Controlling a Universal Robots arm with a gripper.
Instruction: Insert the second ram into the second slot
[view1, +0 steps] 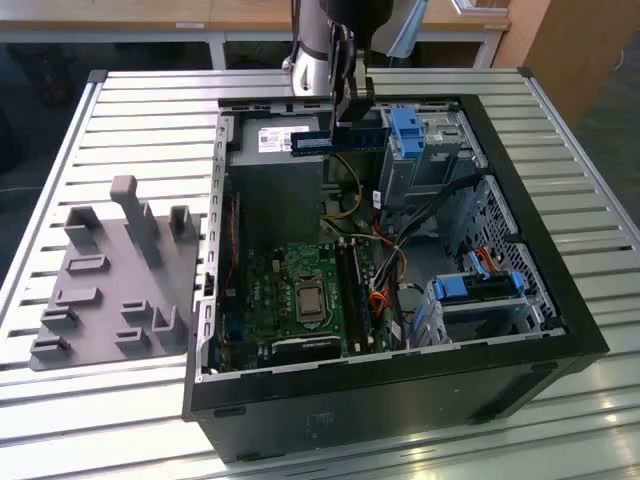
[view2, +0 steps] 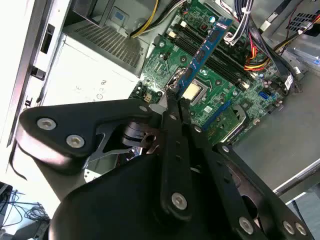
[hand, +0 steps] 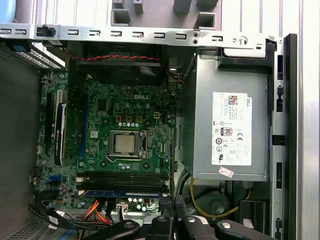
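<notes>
First comes the black case (view1: 400, 370), lying open on the table (view1: 150, 110). Just beside it, on the exterior view's left, sits a grey tray (view1: 110, 270) with bumps.

Inside the case lies the green board (view1: 270, 290) with a square chip (view1: 305, 297) in the middle. The long dark slots (view1: 352, 285) run right next to the chip. Red and orange wires (view1: 380, 295) curl close by the slots, and black cables cross over toward the blue holders (view1: 408, 130).

Farther back is the grey power box (view1: 275, 165). Above its right edge hangs the ram (view1: 315, 141), a thin blue strip held level, well apart from the slots. The gripper (view1: 342, 128) pinches it from both sides. In the second wrist view the fingers (view2: 170, 125) are pressed together on the middle of the ram (view2: 207, 47), and one end sticks out over the board.
</notes>
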